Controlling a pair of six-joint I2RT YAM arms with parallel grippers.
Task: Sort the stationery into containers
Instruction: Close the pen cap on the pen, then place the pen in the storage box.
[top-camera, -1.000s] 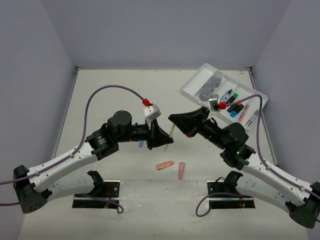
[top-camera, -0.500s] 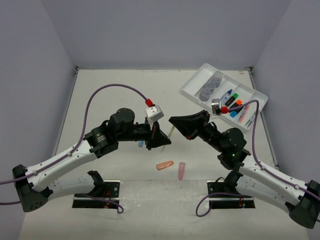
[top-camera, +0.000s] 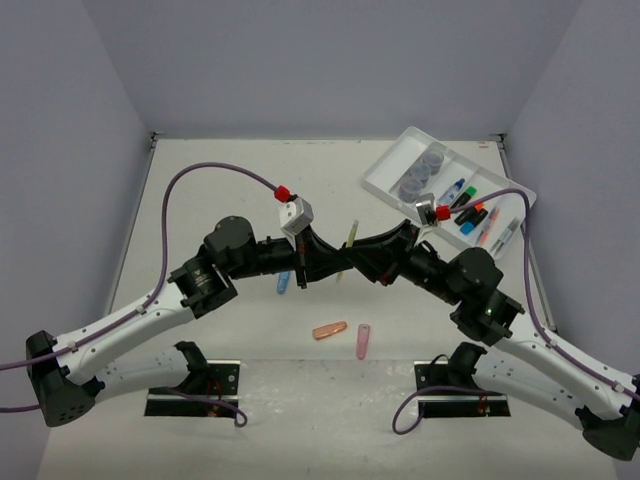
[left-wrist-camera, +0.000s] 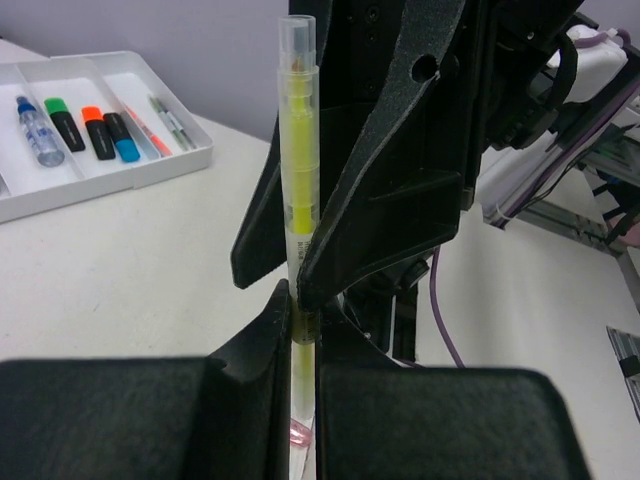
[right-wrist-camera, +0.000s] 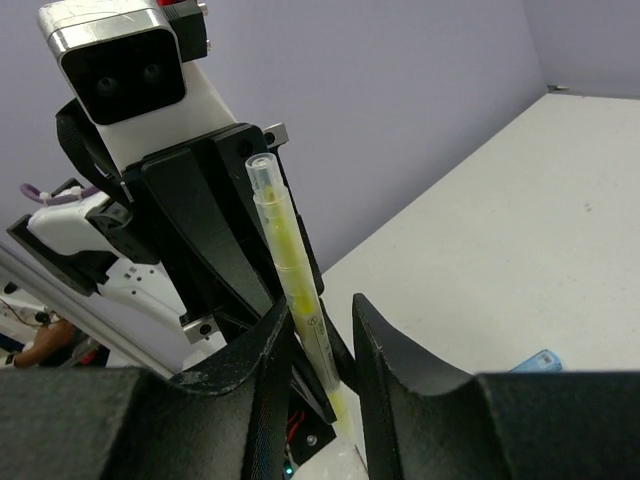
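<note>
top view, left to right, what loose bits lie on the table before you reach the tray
blue capsule piece → orange capsule piece → pink capsule piece → white tray; the held yellow pen is off the table, so it is left out

A clear-barrelled yellow pen (left-wrist-camera: 297, 150) is pinched low in the left jaws, its upper barrel between the right jaws; the white compartmented plastic tray (top-camera: 390, 170) lies well apart from them.
</note>
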